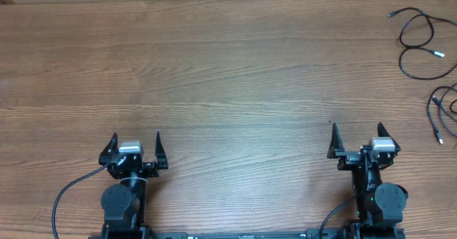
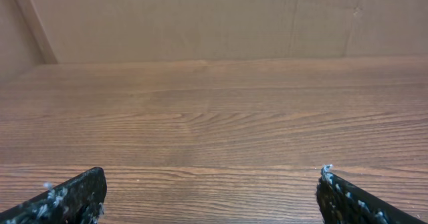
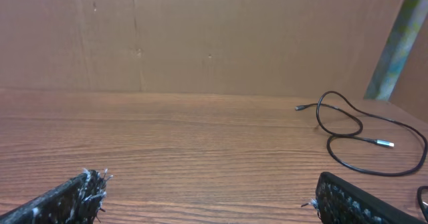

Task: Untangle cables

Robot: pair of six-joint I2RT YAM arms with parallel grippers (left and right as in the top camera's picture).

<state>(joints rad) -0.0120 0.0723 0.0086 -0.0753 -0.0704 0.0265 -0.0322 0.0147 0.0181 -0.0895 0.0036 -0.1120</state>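
Observation:
Thin black cables lie at the table's far right. One cable runs in loose loops with a silver-tipped plug; it also shows in the right wrist view. A second cable lies below it at the right edge, partly cut off by the frame. My left gripper is open and empty near the front edge at the left; its view shows only bare wood. My right gripper is open and empty near the front edge at the right, well short of the cables; its fingers frame bare wood.
The wooden table spans the whole view. A brown board wall stands behind it. Thick black robot cables trail from the arm bases at the front edge.

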